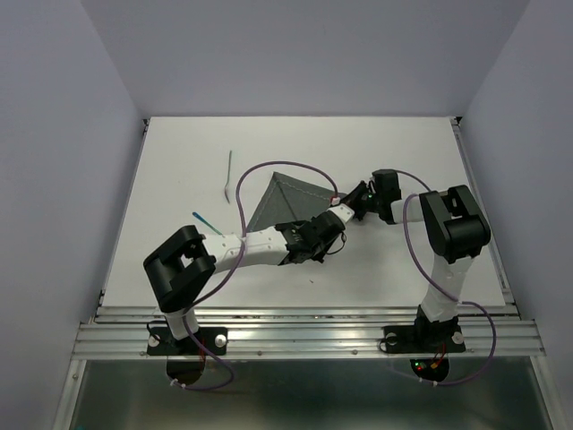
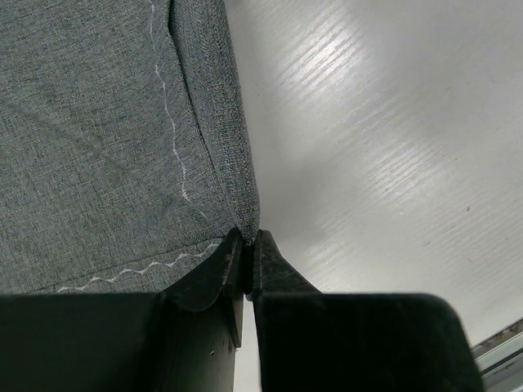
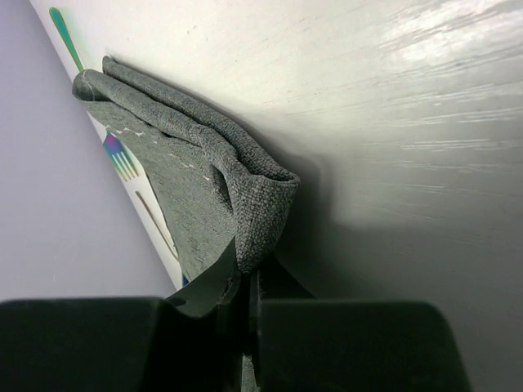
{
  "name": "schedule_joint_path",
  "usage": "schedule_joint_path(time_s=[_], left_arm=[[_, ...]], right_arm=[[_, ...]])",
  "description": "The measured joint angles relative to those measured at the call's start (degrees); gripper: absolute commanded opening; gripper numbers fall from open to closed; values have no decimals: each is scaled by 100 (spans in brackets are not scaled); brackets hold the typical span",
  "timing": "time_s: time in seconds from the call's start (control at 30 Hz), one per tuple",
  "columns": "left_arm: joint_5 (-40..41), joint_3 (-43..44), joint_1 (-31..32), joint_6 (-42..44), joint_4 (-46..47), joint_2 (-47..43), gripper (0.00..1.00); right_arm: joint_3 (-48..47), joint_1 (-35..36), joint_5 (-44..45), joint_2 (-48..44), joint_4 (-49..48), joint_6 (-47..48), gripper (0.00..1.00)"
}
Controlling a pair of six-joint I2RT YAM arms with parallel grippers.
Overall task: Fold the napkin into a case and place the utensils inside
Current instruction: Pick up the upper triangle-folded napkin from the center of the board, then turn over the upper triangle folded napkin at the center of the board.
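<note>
Two pincers are both clamping cloth. The left pincer [image 2: 249, 242] is pinching the napkin [image 1: 285, 202] at its stitched corner, at the cloth's 5 o'clock in the top view. The right pincer [image 3: 248, 276] is nipping a doubled fold at the 3 o'clock corner. The napkin is lying in the middle of the table [image 1: 403, 152] as a rough square, one corner pointing toward 12 o'clock, not yet a case. Gripping two neighbouring corners is likely giving control of one whole edge, so both arms can carry it over together for the next fold. The utensils are sitting off the cloth at its 9 to 10 o'clock, probably so folding is not snagging them: the pale fork [image 1: 229, 176] farther out, the teal-handled one [image 1: 205, 219] just beside the left arm.
</note>
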State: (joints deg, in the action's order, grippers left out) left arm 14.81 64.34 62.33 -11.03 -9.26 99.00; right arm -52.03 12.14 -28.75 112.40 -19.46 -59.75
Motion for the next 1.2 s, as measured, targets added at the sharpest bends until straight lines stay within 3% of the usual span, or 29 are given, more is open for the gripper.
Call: schedule_joint_path(time_s=[0.2, 0.37, 0.8, 1.2], left_arm=[[9, -9, -9, -11, -28, -109, 0], [-4, 33, -9, -15, -157, -323, 0], [-267, 1014, -15, 133, -619, -951, 0], [-824, 1646, 234, 70, -1056, -1169, 0]], right_arm=[[-4, 33, 251, -212, 356, 210, 1], [-37, 66, 717, -802, 1189, 564, 1], [-1043, 68, 1497, -2439, 2621, 1228, 1], [-1093, 31, 2485, -3958, 3947, 1742, 1]])
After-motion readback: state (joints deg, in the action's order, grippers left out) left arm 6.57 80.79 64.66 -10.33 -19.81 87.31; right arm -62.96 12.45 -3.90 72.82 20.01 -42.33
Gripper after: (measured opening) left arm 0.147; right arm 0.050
